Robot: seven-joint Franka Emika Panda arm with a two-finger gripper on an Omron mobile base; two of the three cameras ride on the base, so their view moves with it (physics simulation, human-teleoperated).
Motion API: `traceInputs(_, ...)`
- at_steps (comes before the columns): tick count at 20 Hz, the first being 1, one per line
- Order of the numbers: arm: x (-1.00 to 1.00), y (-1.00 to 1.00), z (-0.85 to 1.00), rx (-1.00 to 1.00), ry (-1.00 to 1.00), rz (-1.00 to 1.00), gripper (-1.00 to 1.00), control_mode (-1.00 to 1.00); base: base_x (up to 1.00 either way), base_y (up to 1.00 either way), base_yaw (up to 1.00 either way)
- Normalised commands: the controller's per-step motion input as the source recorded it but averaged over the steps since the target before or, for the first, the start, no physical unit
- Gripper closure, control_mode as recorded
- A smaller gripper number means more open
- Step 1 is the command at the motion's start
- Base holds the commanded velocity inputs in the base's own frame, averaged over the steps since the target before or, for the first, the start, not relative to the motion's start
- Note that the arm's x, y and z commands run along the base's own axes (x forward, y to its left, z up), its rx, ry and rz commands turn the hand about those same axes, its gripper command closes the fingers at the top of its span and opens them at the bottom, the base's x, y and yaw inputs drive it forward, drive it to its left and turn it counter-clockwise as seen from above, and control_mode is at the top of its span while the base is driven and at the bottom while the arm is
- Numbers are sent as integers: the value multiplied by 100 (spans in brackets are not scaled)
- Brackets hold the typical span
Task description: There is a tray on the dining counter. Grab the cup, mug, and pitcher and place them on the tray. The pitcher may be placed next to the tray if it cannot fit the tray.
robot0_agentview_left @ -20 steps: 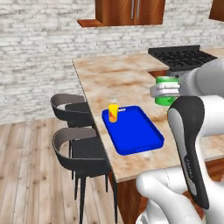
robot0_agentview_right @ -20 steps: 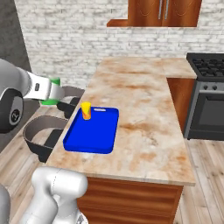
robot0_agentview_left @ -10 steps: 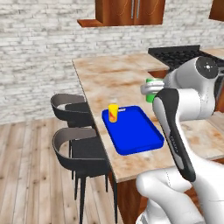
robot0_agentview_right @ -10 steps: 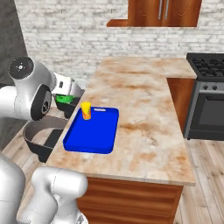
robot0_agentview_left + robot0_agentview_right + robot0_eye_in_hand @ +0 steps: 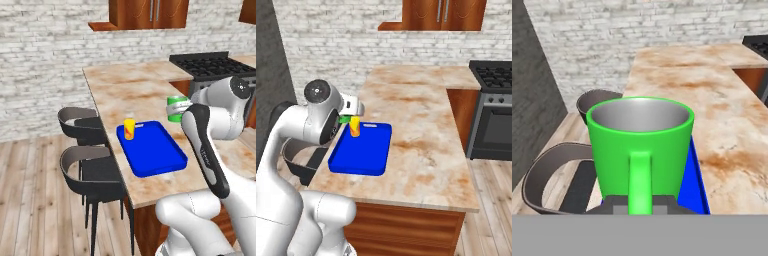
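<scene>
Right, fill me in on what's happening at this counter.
The arm is carrying the green mug, its jaws shut on the mug's handle, holding it upright in the air near the blue tray on the dining counter. The yellow cup already stands upright in a corner of the tray, at the end toward the brick wall. The rest of the tray is bare, and the mug has not been set down yet.

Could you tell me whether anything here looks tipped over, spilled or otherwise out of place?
Nothing stands out. The cup stands upright at a far corner of the tray, and the gripper holds the mug upright by its handle. No spill shows on the dining counter.
</scene>
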Motion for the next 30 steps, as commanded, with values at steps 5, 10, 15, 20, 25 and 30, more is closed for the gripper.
traceInputs(5,34,-8,-33,-5,2,0,100,-100,0,0,0)
traceInputs(10,26,-23,-24,-1,5,0,100,-100,0,0,0)
traceInputs(15,27,-15,-29,0,10,0,100,-100,0,0,0)
traceInputs(20,46,0,-44,-1,3,0,100,-100,0,0,0)
traceInputs(25,41,0,-46,-1,0,0,100,-100,0,0,0)
traceInputs(30,43,0,-48,-1,0,0,100,-100,0,0,0)
